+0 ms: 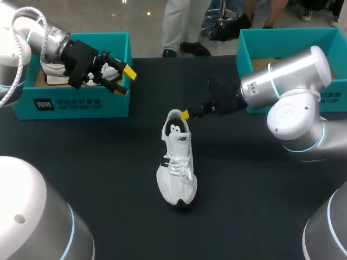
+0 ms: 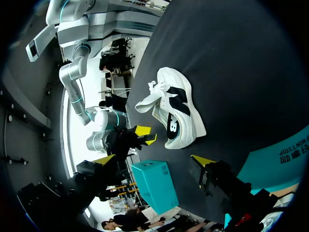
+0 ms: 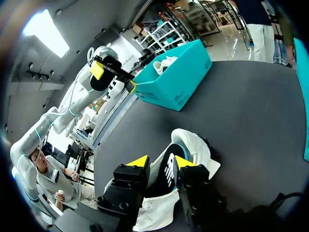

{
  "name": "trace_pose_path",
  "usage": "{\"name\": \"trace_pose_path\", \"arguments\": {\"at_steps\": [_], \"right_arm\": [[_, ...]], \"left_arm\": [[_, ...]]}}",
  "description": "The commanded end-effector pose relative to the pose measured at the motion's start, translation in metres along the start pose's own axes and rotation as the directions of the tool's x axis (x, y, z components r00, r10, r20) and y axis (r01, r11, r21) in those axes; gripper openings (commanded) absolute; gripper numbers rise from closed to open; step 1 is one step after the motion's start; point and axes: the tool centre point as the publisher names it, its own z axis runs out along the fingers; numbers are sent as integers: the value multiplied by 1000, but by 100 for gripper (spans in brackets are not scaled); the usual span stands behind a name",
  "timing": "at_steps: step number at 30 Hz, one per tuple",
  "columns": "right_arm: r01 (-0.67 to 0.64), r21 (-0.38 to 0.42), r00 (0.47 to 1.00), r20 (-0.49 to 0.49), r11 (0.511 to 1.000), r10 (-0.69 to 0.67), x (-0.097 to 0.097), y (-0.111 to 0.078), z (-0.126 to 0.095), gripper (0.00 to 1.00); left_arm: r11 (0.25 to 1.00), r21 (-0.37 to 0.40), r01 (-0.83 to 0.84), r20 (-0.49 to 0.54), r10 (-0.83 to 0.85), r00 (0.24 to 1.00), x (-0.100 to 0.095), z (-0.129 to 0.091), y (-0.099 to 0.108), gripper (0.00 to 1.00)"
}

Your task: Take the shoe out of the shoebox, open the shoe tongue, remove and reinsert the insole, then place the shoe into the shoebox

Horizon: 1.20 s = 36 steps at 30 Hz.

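A white shoe (image 1: pixel 176 162) lies upright in the middle of the black table, heel toward the far side; it also shows as the shoe (image 2: pixel 176 108) and the shoe (image 3: pixel 193 142) in the wrist views. My right gripper (image 1: pixel 185 115) sits at the heel opening. In the right wrist view my right gripper (image 3: pixel 162 162) has its yellow tips close on either side of the shoe's black, logo-marked inner part. My left gripper (image 1: pixel 123 80) hangs open and empty above the front of the left shoebox (image 1: pixel 81 103), well away from the shoe.
The teal left shoebox holds another white shoe (image 1: pixel 54 73). A second teal shoebox (image 1: pixel 336 86) stands at the back right, behind my right arm. Black table surface lies bare around the shoe's toe and sides.
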Motion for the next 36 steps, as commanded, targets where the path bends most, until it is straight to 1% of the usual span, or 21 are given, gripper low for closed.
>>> {"name": "trace_pose_path", "arguments": {"at_steps": [1, 2, 6, 19, 20, 21, 22, 23, 24, 25, 26, 28, 29, 36], "right_arm": [[-18, -20, 995, 95, 1000, 20, 6, 0, 0, 0], [-20, -23, 993, 112, 1000, 23, 6, 1, -1, 0], [-33, 35, 975, 220, 999, 24, 6, 2, -5, 0], [-33, 35, 975, 220, 999, 24, 6, 2, -5, 0], [-41, 11, 972, 234, 999, 37, 6, 3, -5, 0], [-124, -32, 956, 264, 992, 128, 6, 5, -5, 0], [-162, -36, 918, 362, 986, 164, 5, 5, -4, 0], [-174, -53, 914, 364, 983, 181, 7, 6, -4, 0], [-224, -59, 873, 430, 973, 227, 7, 6, -3, 0], [-227, -63, 858, 459, 972, 230, 7, 6, -2, 0], [-264, -75, 827, 495, 962, 266, 7, 5, 0, 0], [-291, -79, 797, 531, 953, 287, 7, 3, 3, 0], [-315, -78, 771, 560, 946, 302, 8, 1, 5, 0], [-345, -29, 663, 700, 938, 265, 14, -2, 8, 0]], "left_arm": [[1000, 1, -1, -1, 1, 1000, 0, 0, 0, 100], [1000, 1, -1, -1, 1, 1000, 0, 0, 0, 100], [1000, 1, -1, -1, 1, 1000, 0, 0, 0, 100], [1000, 1, -1, -1, 1, 1000, 0, 0, 0, 100], [1000, 1, -1, -1, 1, 1000, 0, 0, 0, 100], [1000, 1, -1, -1, 1, 1000, 0, 0, 0, 100], [1000, 1, -1, -1, 1, 1000, 0, 0, 0, 100], [1000, 1, -1, -1, 1, 1000, 0, 0, 0, 100], [1000, 1, -1, -1, 1, 1000, 0, 0, 0, 100], [1000, 1, -1, -1, 1, 1000, 0, 0, 0, 100], [1000, 1, -1, -1, 1, 1000, 0, 0, 0, 100], [1000, 1, -1, -1, 1, 1000, 0, 0, 0, 100], [1000, 1, -1, -1, 1, 1000, 0, 0, 0, 100], [1000, 1, -1, -1, 1, 1000, 0, 0, 0, 100]]}}
